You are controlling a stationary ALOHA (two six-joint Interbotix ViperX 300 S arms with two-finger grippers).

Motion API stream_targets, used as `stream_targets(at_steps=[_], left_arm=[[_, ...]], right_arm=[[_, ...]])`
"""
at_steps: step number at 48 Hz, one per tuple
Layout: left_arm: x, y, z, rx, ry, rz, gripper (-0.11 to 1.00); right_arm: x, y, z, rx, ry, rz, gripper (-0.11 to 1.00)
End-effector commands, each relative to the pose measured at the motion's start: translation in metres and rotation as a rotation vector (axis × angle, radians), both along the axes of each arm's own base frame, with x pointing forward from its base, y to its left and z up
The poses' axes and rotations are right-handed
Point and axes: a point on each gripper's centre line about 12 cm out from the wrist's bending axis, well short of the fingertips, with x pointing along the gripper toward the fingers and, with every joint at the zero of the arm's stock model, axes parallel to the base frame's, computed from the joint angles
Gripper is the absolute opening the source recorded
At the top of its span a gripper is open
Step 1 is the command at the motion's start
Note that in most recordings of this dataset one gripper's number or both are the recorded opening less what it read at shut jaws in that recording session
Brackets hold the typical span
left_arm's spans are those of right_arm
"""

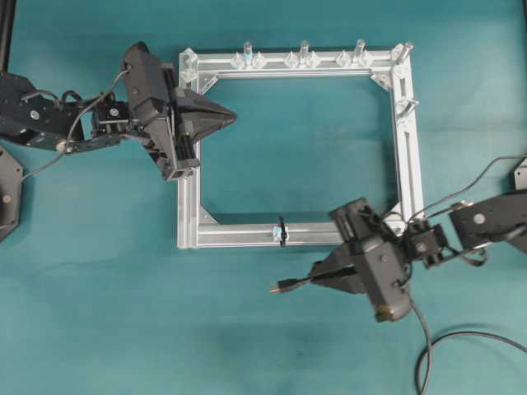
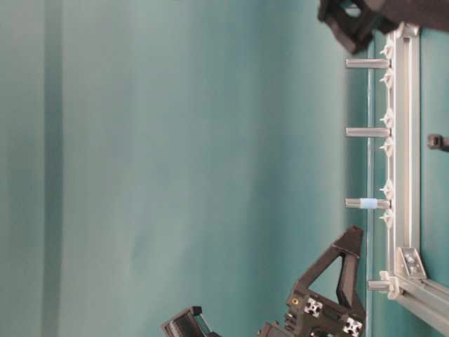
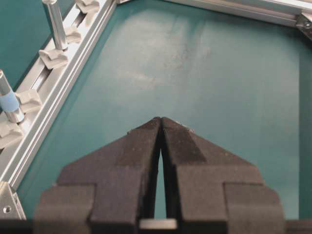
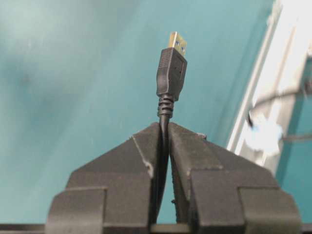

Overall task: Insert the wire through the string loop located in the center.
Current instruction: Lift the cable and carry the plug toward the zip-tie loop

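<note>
The wire is a thin black cable ending in a rectangular plug with a metallic tip. My right gripper is shut on the cable just behind the plug. In the overhead view the plug points left, just below the silver frame's bottom bar, with the right gripper to its right. The string loop is a small black ring around the middle of that bar, directly above the plug. My left gripper is shut on nothing, hovering over the frame's upper left corner.
The square aluminium frame lies on the teal table. Metal upright pegs stand along its top and right bars. One peg near the left gripper wears blue tape. The wire's slack curls off at the lower right.
</note>
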Motion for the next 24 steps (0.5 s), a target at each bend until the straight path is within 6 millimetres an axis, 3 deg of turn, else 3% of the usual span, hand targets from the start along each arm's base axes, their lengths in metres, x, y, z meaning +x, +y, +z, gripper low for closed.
stream_targets(at_steps=[1,24], left_arm=[[0.002,-0.001,0.01,0.006,-0.032,-0.004,0.0],[0.0,-0.001,0.008,0.003,-0.026,-0.004,0.0]], right_arm=[[-0.005,-0.007,0.015,0.009,-0.04,-0.014,0.07],[-0.028,-0.044,0.012,-0.003,0.005,-0.116,0.07]])
